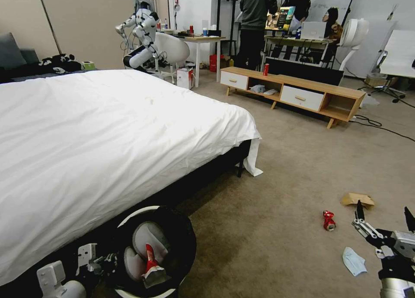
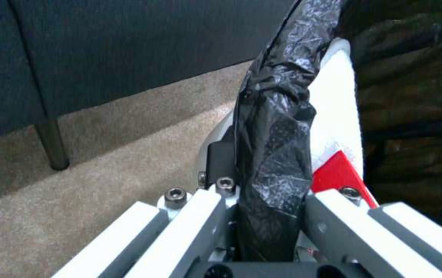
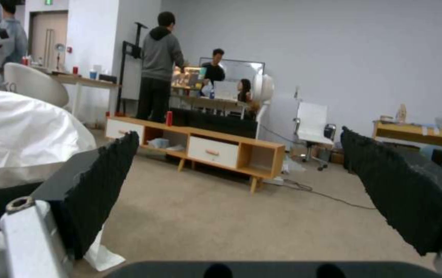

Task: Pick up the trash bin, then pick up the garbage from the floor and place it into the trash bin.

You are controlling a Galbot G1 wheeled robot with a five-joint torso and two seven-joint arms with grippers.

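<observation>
Here the bed (image 1: 108,134) fills the head view from 9 to 12 o'clock. At 7 o'clock the bin (image 1: 183,229) hangs beside it, the left gripper (image 2: 262,216) clamped on its bag-lined rim, a red-white wrapper (image 1: 151,263) already inside. On the carpet at 4 o'clock lie a paper bag (image 1: 358,199), a mask (image 1: 354,261) and a crushed can (image 1: 329,220). The right gripper (image 1: 384,216) hovers wide open and empty above them. Collecting is underway; next it likely must drop onto one piece.

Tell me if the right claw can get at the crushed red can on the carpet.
Probably yes: the open right claw hovers high above the floor and would first have to come down to the crushed red can.
</observation>
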